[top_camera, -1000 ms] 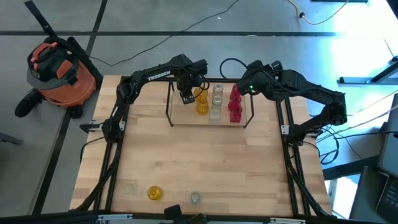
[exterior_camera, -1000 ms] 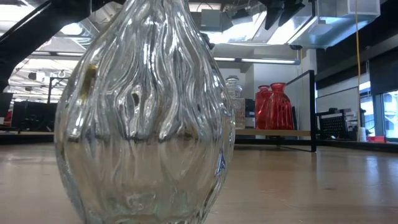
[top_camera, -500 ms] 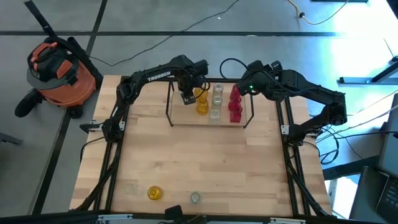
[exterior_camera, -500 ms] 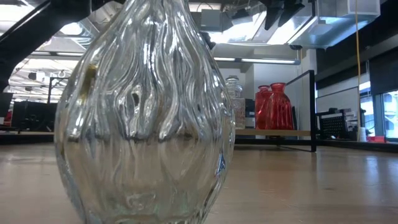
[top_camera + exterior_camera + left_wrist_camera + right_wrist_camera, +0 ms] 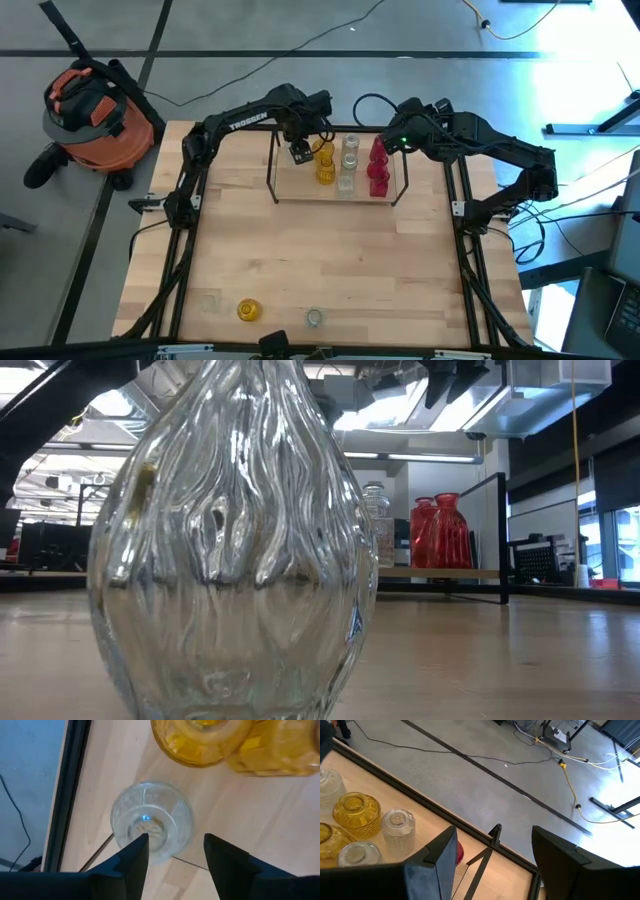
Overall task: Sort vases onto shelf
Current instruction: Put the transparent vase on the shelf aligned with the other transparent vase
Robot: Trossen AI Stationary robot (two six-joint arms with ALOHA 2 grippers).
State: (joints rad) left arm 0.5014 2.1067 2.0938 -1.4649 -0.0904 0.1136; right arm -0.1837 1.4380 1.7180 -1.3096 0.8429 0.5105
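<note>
The shelf stands at the table's far middle. It carries yellow vases, clear vases and red vases; the low view shows the red vases upright on the shelf board. My left gripper hangs open over the shelf's left end. In the left wrist view its fingers stand above a small clear vase that rests upright on the board beside two yellow vases. My right gripper is open above the shelf's far right corner.
Near the table's near edge stand a clear vase, a yellow vase and another clear vase, which fills the low view. The shelf's black posts rise beside both grippers. An orange vacuum sits on the floor to the left.
My left arm has shifted slightly toward the table's far left, while its gripper stays over the shelf's left end. The vases have kept still.
</note>
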